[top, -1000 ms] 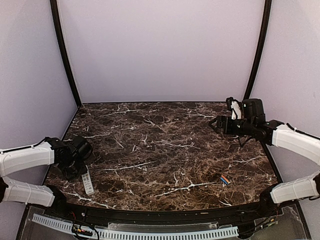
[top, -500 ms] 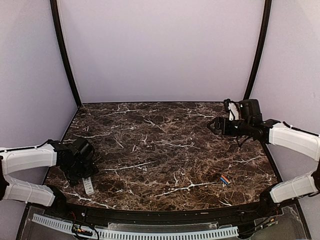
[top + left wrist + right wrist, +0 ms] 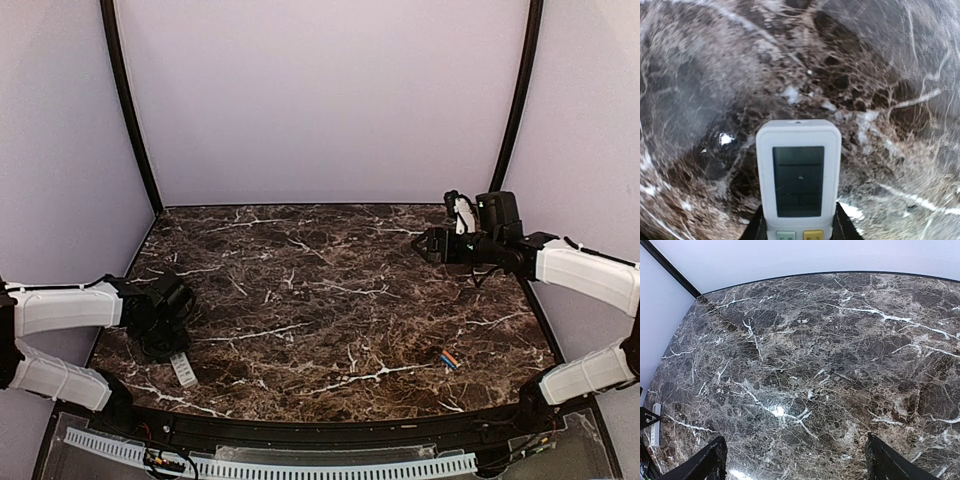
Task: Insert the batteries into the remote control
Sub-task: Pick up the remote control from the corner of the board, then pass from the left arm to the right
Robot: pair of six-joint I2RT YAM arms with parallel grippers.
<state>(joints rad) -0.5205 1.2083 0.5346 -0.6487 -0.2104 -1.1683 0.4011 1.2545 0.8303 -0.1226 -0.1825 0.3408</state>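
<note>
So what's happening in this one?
The left hand grips the remote control by its sides, screen up, at the near left of the table. The right hand hangs open and empty above the far right. The batteries, one blue and one orange, lie together on the marble near the right front, untouched, so nothing is loaded yet.

Lab test booth; blank lilac walls (image 3: 320,100)
</note>
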